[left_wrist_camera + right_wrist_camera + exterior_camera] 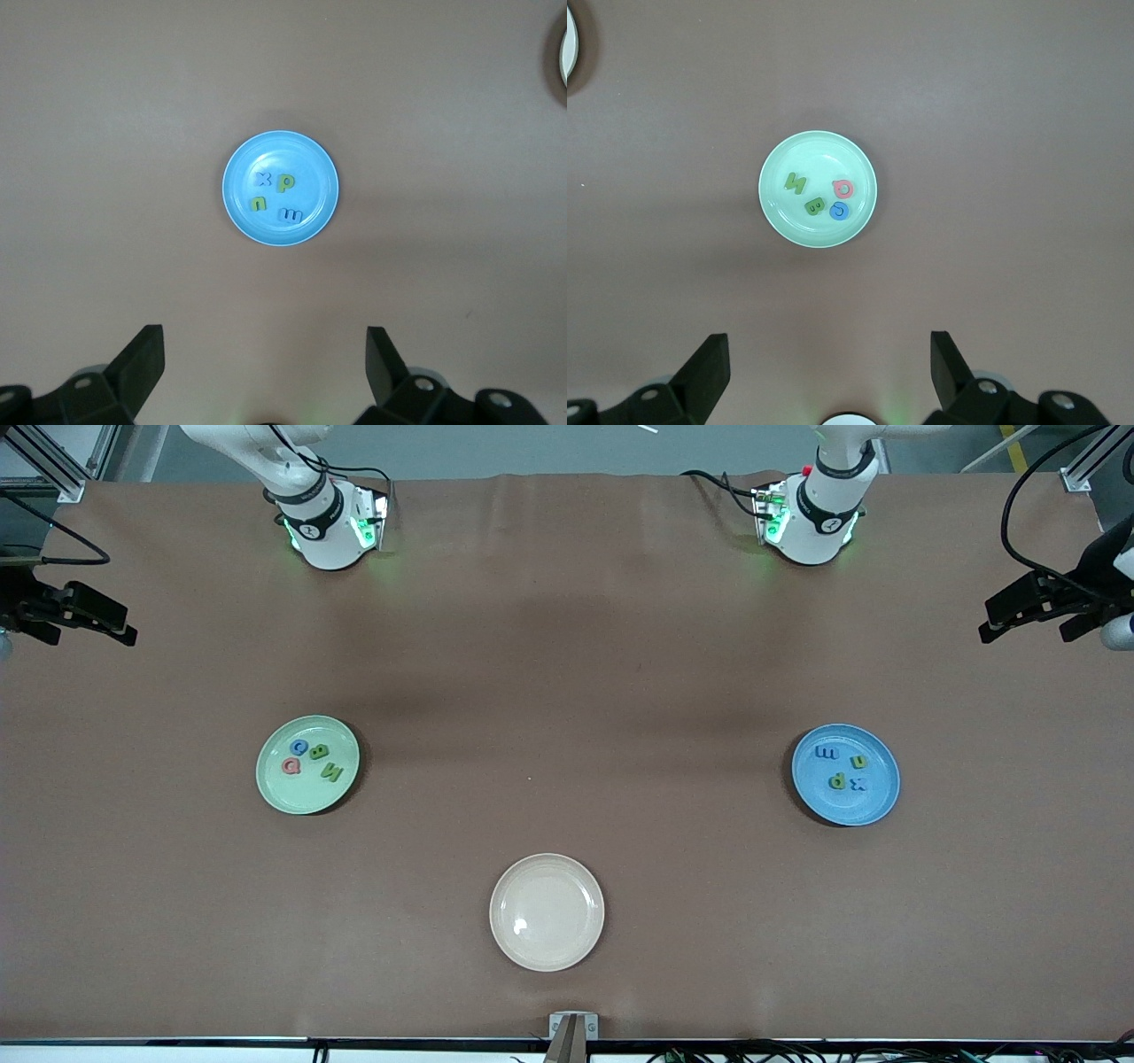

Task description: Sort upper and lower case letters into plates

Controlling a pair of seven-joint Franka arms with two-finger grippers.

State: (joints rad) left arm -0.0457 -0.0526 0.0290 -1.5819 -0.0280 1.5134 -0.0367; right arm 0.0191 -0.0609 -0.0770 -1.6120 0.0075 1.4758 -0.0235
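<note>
Looks pretty much done to me; the mint green plate (307,765) sits toward the right arm's end of the table with 4 capitals in it, a blue C (299,747), a pink Q (291,765), a green B (319,751) and a green N (331,771); the blue plate (845,775) sits toward the left arm's end with 4 small letters, m (826,753), n (858,762), p (836,781) and x (857,783). The cream plate (547,911), nearest the front camera, has nothing in it, and I can't spot any loose letters on the brown table (567,646); so nothing seems left to sort.

Both arms just wait; the left gripper (264,354) hangs high over the blue plate, jaws spread wide and holding nothing; the right gripper (829,359) does the same over the mint one.
</note>
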